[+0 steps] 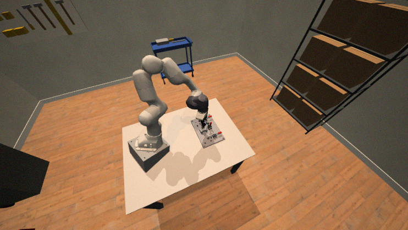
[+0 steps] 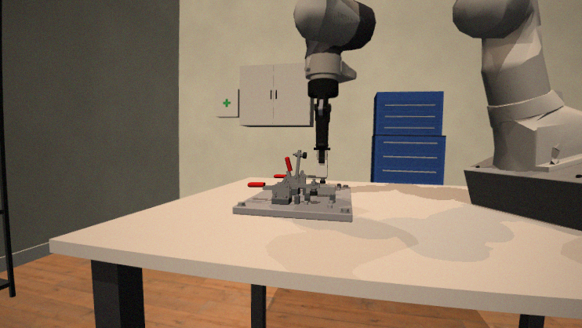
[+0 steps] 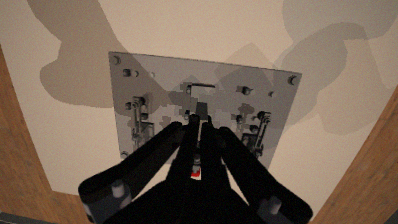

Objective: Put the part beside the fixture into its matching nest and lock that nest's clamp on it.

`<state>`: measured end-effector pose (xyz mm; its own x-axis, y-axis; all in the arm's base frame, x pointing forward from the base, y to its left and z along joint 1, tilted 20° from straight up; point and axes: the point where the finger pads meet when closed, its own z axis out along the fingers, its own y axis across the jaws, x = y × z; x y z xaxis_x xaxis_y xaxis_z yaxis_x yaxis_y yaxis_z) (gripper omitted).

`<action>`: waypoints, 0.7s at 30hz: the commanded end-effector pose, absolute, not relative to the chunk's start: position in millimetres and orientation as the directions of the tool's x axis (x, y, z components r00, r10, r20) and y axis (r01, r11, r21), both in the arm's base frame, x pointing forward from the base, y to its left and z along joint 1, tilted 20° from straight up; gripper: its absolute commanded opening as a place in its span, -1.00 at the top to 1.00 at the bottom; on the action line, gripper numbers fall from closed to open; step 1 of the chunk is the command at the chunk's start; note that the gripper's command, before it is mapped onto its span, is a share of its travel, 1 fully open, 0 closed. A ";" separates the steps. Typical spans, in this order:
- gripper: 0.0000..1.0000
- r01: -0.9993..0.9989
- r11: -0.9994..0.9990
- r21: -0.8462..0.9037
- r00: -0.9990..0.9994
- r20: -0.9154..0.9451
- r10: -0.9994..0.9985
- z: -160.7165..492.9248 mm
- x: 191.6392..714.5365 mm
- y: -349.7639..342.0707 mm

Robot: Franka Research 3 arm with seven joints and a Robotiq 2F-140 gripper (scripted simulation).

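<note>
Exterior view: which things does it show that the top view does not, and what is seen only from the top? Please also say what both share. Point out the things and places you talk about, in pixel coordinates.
Only the exterior view: white cabinet (image 2: 256,96), green cross (image 2: 226,103), blue drawers (image 2: 409,118).

Only the top view: blue cart (image 1: 171,47), hammers (image 1: 46,16) on the wall.

Both: arm (image 1: 145,85) (image 2: 513,65), table (image 1: 137,194) (image 2: 203,244), and fixture (image 1: 204,144) (image 2: 292,213) with three red handles (image 1: 219,132) (image 2: 256,184).

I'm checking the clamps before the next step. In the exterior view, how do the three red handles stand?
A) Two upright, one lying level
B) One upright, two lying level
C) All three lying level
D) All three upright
B: one red handle rises steeply, while two others lie level.
</note>
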<state>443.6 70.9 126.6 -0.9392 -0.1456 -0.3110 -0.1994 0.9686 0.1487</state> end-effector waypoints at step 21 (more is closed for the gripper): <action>1.00 -0.206 0.968 0.143 -0.935 -0.319 -0.152 132.5 437.4 104.9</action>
<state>440.2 100.3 133.1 -0.9282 -0.1782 -0.3265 -0.2313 0.9640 0.1314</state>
